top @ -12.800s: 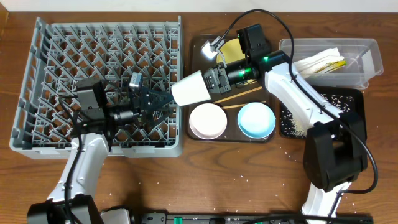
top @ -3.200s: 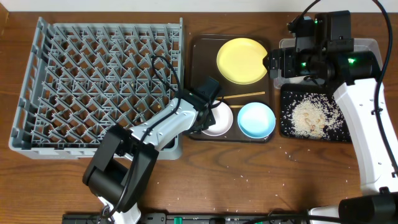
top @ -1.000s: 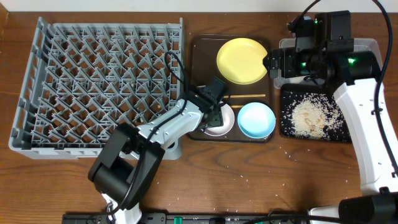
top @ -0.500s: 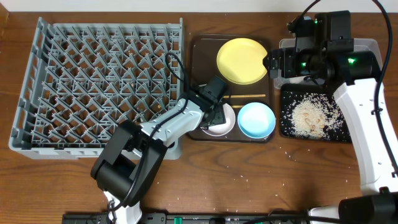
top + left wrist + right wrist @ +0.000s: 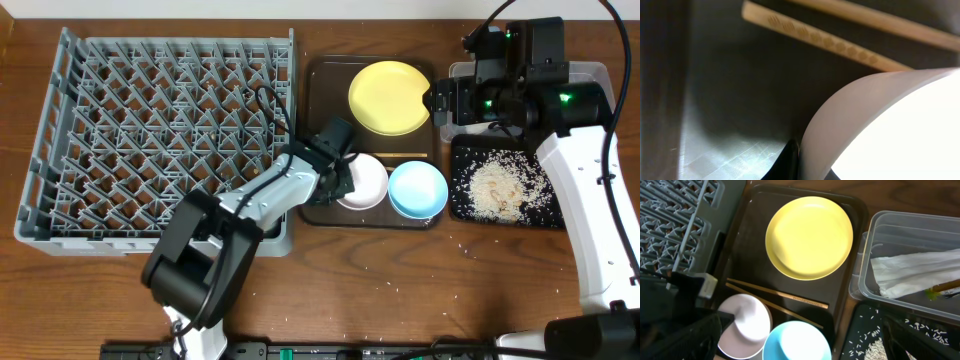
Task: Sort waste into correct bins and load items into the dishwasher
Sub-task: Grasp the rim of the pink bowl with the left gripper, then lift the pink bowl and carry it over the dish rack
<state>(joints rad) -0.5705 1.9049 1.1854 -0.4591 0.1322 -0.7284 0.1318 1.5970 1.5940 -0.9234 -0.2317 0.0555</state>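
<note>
the left end effector (image 5: 347, 178) is closed tight on the rim of the one white bowl (image 5: 367, 183), gripping its left side; in the left wrist view the bowl's pale wall (image 5: 890, 130) fills the lower right of the frame, with a dark fingertip (image 5: 789, 159) pressed against it. whether the bowl is lifted clear of the tray cannot be told. just to its right sits the one light blue bowl (image 5: 418, 190). two wooden chopsticks (image 5: 400, 155) lie side by side just beyond both bowls, and past them rests the one yellow plate (image 5: 390, 97). all of these are on a single dark brown tray (image 5: 318, 90) at the middle of the table (image 5: 400, 290), toward its far edge. the one grey dish rack (image 5: 160, 120) takes up the far left part of the table, its right wall beside the tray. the right end effector (image 5: 443, 101) hangs with its jaws spread wide and nothing between them, over the gap between the plate and the one clear tub (image 5: 592, 75) at the far right corner; white paper with a yellow-green print (image 5: 910, 272) lies inside the tub. in front of the tub, the one black tray (image 5: 458, 150) holds a heap of rice crumbs (image 5: 500, 185), and a few more crumbs (image 5: 465, 240) are scattered on the tray around the heap.
</note>
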